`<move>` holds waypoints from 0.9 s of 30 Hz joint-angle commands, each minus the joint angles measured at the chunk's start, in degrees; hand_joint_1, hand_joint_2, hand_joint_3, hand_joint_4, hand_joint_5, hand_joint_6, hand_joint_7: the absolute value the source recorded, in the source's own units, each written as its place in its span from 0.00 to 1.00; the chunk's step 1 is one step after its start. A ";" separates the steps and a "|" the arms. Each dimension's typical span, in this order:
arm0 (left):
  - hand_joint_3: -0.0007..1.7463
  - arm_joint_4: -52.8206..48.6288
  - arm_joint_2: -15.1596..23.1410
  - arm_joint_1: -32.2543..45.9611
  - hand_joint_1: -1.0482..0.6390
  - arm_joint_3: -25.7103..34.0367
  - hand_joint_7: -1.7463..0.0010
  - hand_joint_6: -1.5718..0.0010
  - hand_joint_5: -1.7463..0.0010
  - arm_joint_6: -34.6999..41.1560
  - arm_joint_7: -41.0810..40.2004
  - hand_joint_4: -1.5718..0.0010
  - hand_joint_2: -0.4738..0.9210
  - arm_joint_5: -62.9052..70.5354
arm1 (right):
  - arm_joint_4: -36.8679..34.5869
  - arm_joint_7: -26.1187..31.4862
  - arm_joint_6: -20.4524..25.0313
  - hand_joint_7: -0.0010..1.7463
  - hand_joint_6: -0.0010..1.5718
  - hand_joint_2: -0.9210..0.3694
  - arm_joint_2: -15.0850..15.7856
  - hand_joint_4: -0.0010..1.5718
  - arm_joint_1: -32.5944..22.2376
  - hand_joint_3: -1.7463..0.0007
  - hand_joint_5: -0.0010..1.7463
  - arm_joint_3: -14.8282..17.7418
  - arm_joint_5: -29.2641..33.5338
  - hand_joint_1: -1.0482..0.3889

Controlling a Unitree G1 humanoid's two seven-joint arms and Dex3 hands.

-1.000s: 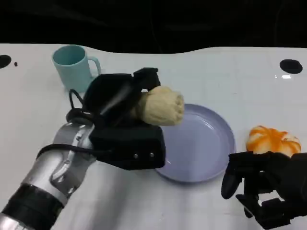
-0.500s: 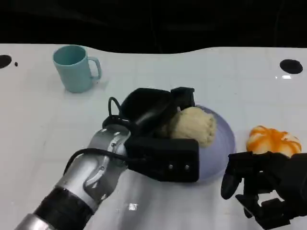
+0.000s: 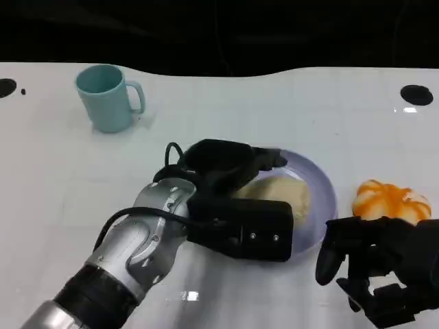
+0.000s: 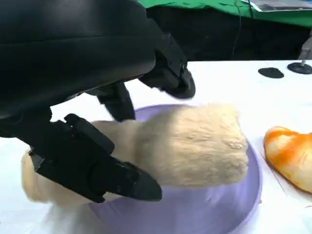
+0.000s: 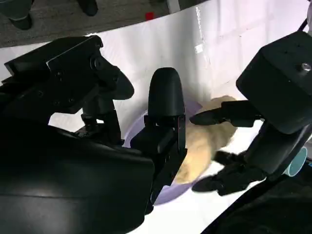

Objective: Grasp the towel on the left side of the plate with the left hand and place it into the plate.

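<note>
The cream towel [image 3: 285, 195] lies rolled in the lavender plate [image 3: 321, 205] at the table's middle. My left hand [image 3: 226, 171] hangs low over the plate's left half, just above the towel. In the left wrist view the towel [image 4: 195, 151] rests on the plate [image 4: 219, 209], with the fingers [image 4: 97, 170] spread around it; the upper one stands clear of the cloth. From the right wrist view the left hand [image 5: 263, 97] straddles the towel [image 5: 204, 144] with its fingers apart. My right hand [image 3: 384, 267] rests at the lower right, fingers curled on nothing.
A teal mug [image 3: 106, 96] stands at the back left. An orange-and-white soft object [image 3: 389, 200] lies right of the plate, close to my right hand. Black round marks [image 3: 416, 94] dot the white table's far corners.
My left hand carried the towel rightward from beside the mug, then lowered it into the plate. The fingers have spread off the towel. The right hand stayed put.
</note>
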State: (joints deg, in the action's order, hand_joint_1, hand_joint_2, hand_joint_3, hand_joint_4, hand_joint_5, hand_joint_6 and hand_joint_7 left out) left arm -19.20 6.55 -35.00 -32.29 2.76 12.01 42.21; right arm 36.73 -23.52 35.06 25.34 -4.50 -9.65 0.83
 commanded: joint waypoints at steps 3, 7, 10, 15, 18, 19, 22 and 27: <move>0.08 1.74 1.29 0.47 0.21 0.19 1.00 0.87 0.74 0.35 0.90 0.94 1.00 0.19 | 0.89 -0.35 0.85 0.81 0.43 0.26 1.17 0.43 0.02 0.39 0.95 0.77 0.03 0.74; 0.07 3.26 2.08 0.99 0.21 0.81 1.00 0.87 0.72 0.44 1.77 0.94 1.00 -0.45 | 0.40 -0.50 -0.10 0.81 0.43 0.26 1.15 0.43 -0.24 0.40 0.96 1.02 -0.26 0.74; 0.07 6.54 3.62 1.78 0.21 1.95 0.99 0.86 0.71 0.56 3.92 0.94 1.00 -1.64 | 0.63 -0.37 0.47 0.82 0.43 0.26 1.31 0.44 -0.03 0.40 0.96 0.88 0.02 0.74; 0.10 13.77 6.25 4.81 0.27 6.31 0.97 0.80 0.67 1.81 7.86 0.86 1.00 -6.47 | 0.45 -0.38 0.28 0.82 0.43 0.25 1.15 0.44 0.08 0.41 0.98 1.13 -0.29 0.75; 0.13 17.64 7.63 6.53 0.29 9.15 0.95 0.75 0.63 3.19 11.20 0.78 1.00 -10.47 | 0.14 -0.40 -0.14 0.83 0.43 0.25 1.09 0.43 0.06 0.41 0.97 1.26 -0.41 0.75; 0.14 18.90 8.10 7.19 0.29 10.04 0.94 0.74 0.62 3.46 12.02 0.77 1.00 -11.73 | 0.02 -0.39 -0.33 0.83 0.43 0.25 1.08 0.43 0.08 0.41 0.97 1.27 -0.40 0.75; 0.14 23.29 9.29 9.89 0.28 13.34 0.93 0.69 0.60 5.15 14.73 0.72 1.00 -16.57 | 0.17 -0.29 -0.07 0.82 0.43 0.26 1.16 0.44 0.27 0.40 0.96 1.11 -0.15 0.75; 0.14 30.67 9.29 15.15 0.34 19.13 0.92 0.66 0.60 11.08 18.54 0.69 1.00 -26.71 | 0.01 -0.22 -0.32 0.83 0.44 0.26 1.11 0.44 0.34 0.40 0.97 0.84 0.02 0.75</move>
State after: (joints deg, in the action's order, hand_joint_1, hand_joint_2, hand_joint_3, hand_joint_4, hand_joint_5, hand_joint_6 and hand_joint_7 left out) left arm 8.17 15.13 -22.47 -15.88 11.36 29.24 19.24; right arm 36.86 -23.69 35.09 25.91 -4.29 -9.25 0.72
